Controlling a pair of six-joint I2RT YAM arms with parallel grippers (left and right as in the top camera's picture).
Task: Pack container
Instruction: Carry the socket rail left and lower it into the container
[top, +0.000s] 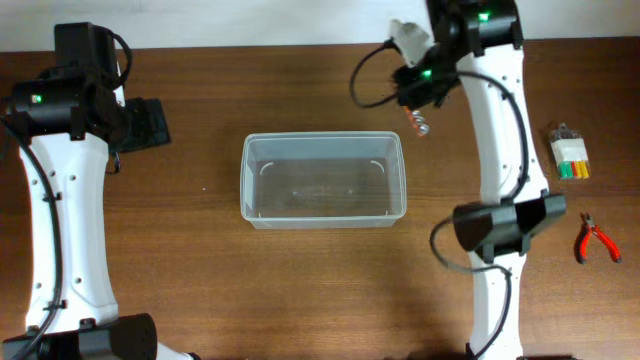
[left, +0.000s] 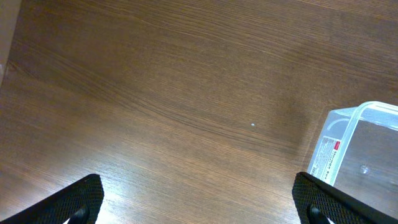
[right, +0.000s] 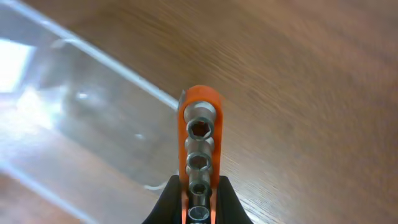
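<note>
We find the left tool (left: 199, 202) spread wide above the brown wooden bench (top: 200, 260). The container (top: 322, 137) sits open-topped at bench centre, its clear floor bare. Near its far right corner, the right tool (right: 198, 200) is clamped on an orange socket rail (right: 200, 134). Further right lie a small pack of coloured pieces (top: 569, 155) and red-handled pliers (top: 597, 240).

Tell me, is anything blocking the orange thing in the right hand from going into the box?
Nothing visible. The right hand holds the orange rail right beside the bin, whose top is open.
</note>
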